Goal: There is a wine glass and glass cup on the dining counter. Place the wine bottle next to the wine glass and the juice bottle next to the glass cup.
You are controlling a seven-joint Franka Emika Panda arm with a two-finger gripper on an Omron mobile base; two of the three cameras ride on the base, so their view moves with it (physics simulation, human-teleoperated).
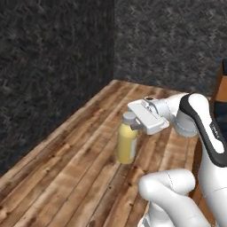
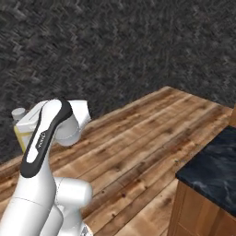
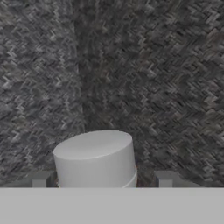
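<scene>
In the hand view, two grey finger tips [image 3: 165, 178] are seen on either side of the white screw cap [image 3: 95, 158] of the juice bottle [image 1: 127, 142], with a small gap left between each tip and the cap. Whether the pads lower down press on the bottle's neck cannot be told from that view. In the left base view the gripper [image 1: 133, 123] is reached out level from the white arm [image 1: 201, 128], and the bottle is seen hanging from it by the neck, upright, its yellow body lifted clear above the wooden plank floor [image 1: 75, 177]. By that, the fingers are taken to be closed on the bottle just under the cap, at a middling width.

In the right base view the bottle's cap and a strip of its yellow body are glimpsed at the left edge, mostly hidden behind the arm's elbow.

Behind the bottle, two dark herringbone-textured walls [image 1: 53, 62] are met in a corner.

At the lower right of the right base view, one end of the dining counter [image 2: 213, 162] is shown, with its black marbled top and plain wooden front, well apart from the bottle.
</scene>
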